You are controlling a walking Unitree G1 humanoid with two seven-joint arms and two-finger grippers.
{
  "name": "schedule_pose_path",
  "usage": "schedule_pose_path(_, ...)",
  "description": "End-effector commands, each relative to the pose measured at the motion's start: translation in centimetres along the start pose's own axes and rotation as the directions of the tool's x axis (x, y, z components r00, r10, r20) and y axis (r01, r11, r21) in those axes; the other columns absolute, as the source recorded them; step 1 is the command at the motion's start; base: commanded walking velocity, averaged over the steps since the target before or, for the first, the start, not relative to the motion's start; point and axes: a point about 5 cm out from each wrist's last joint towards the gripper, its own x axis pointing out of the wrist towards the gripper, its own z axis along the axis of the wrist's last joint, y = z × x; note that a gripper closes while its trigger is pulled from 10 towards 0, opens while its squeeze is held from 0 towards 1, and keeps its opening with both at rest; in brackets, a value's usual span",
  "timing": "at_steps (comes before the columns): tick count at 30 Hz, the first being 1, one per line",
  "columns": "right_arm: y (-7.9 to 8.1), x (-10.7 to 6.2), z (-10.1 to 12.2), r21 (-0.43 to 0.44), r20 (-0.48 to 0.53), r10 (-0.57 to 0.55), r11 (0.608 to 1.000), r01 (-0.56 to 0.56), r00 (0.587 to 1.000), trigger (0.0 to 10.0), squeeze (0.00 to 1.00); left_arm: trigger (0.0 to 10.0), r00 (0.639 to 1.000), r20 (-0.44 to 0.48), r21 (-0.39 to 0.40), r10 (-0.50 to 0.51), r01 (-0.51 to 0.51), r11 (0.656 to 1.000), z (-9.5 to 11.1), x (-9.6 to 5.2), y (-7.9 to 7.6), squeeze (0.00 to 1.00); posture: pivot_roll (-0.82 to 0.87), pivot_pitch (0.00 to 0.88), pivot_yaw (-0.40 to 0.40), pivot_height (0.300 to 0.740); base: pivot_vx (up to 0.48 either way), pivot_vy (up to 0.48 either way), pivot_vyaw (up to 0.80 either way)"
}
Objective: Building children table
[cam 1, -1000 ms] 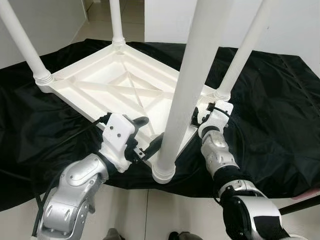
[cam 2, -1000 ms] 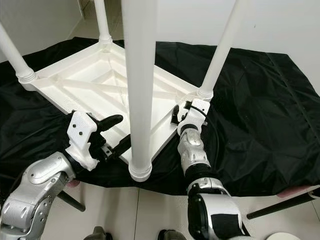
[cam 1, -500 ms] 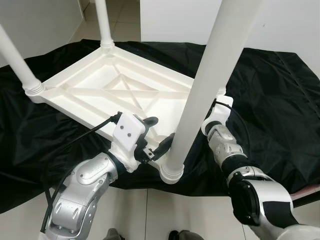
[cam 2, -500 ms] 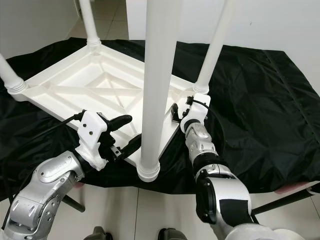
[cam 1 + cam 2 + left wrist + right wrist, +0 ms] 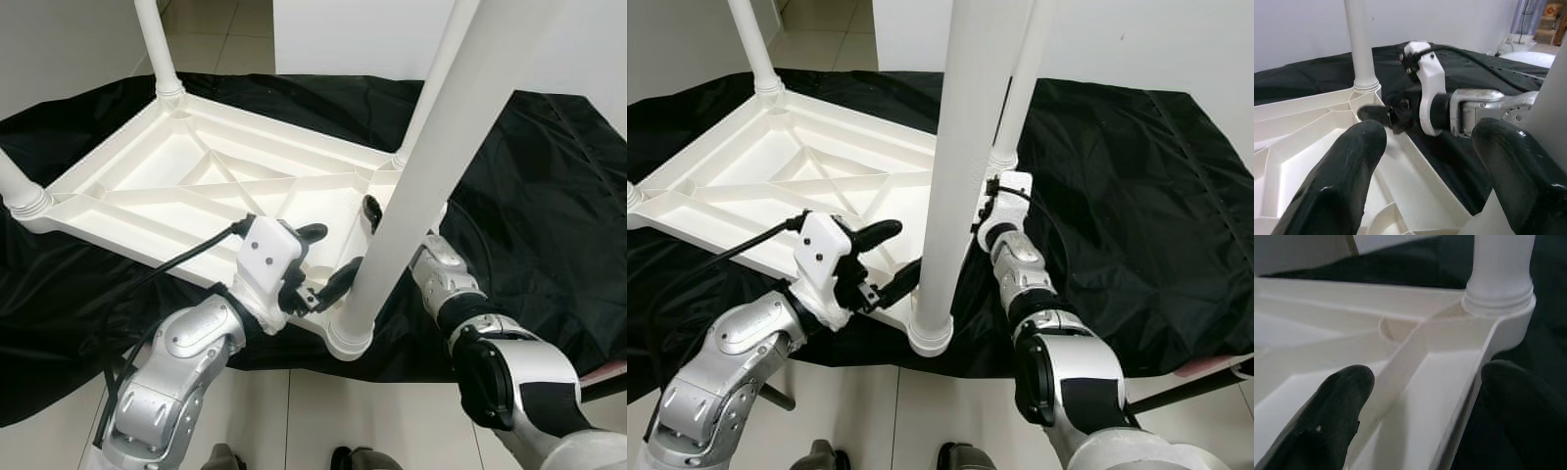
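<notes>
My left gripper [image 5: 328,262], fingers apart, hovers above ribbed underside of upturned white plastic table [image 5: 176,176]; right gripper [image 5: 1420,401] straddles rim near round leg [image 5: 965,166]. Crinkled black sheet [image 5: 549,196] beneath.

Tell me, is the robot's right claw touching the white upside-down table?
Cannot tell. In the right wrist view the fingers straddle the table's edge, but contact isn't plainly visible.

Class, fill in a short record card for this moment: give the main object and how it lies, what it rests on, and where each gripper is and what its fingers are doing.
Main object: white table, upside down, legs pointing up
Surface: black cloth spread over a work table
Nearest leg: fitted at the near corner
Left gripper: fingers open, hovering above the table's near corner beside that leg
Right gripper: fingers open, straddling the table's right edge near the right leg
Legs fitted: four
</notes>
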Motion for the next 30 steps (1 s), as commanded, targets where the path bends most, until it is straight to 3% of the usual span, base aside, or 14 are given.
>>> schedule_pose_path(1,-1.5,-1.1,-0.2,-0.014,0.065,-0.049,0.999,0.050,0.997,10.0,0.00,10.0,0.998,-0.046,0.036,0.053,-0.052,0.998,-1.0,0.5,0.2,0.00,0.05,0.134,0.013,0.740,0.000,0.000,0.00)
schedule_pose_path(8,-2.7,-3.9,-0.7,-0.043,0.127,-0.001,0.999,0.007,0.992,10.0,0.00,10.0,0.997,-0.068,0.044,0.034,-0.032,0.999,-1.4,0.0,0.4,0.00,0.03,0.142,0.026,0.740,0.000,0.000,0.00)
schedule_pose_path(15,-2.9,-7.7,-0.3,-0.088,0.156,0.230,0.972,-0.218,0.961,10.0,0.00,10.0,0.995,-0.068,0.039,-0.076,0.079,0.996,-1.4,-1.7,0.3,0.00,0.00,0.150,0.038,0.740,0.000,0.000,0.00)
schedule_pose_path(20,-3.9,-9.5,0.6,-0.091,0.155,0.287,0.957,-0.276,0.945,10.0,0.00,10.0,0.985,-0.093,0.032,-0.147,0.150,0.988,-1.7,-2.6,0.3,0.00,-0.02,0.154,0.043,0.740,0.000,0.000,0.00)
schedule_pose_path(22,-4.8,-11.4,1.6,-0.132,0.129,0.383,0.921,-0.367,0.915,10.0,0.00,10.0,0.963,-0.136,0.026,-0.232,0.237,0.971,-2.2,-3.5,0.1,0.00,-0.03,0.153,0.046,0.740,0.000,0.000,0.00)
schedule_pose_path(26,-5.0,-12.4,2.0,-0.146,0.101,0.436,0.895,-0.421,0.894,10.0,0.00,10.0,0.948,-0.164,0.017,-0.274,0.280,0.960,-2.6,-3.8,0.0,0.00,-0.04,0.153,0.047,0.740,0.000,0.000,0.00)
schedule_pose_path(30,-4.9,-13.8,2.0,-0.178,0.035,0.531,0.837,-0.518,0.847,10.0,0.00,10.0,0.930,-0.194,0.013,-0.313,0.322,0.947,-3.0,-4.0,-0.3,0.00,-0.04,0.152,0.049,0.740,0.000,0.000,0.00)
